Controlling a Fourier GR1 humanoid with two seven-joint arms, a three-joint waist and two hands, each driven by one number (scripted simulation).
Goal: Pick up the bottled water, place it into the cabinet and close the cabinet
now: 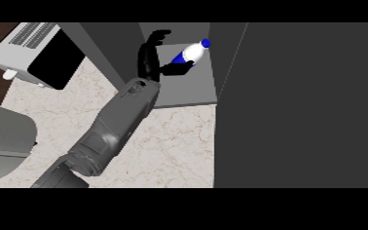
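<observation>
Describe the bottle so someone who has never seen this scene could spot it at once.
Find the grey open cabinet at the top middle of the view, beyond the marble counter. Inside it, just right of the black left hand, is the bottle, tilted with its cap up and to the right. It is the only white-and-blue thing among grey and black.

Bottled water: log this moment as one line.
bottled water: tilted, inside cabinet | left hand: open, thumb at bottle's lower end | cabinet door: open | right hand: not in view
</observation>
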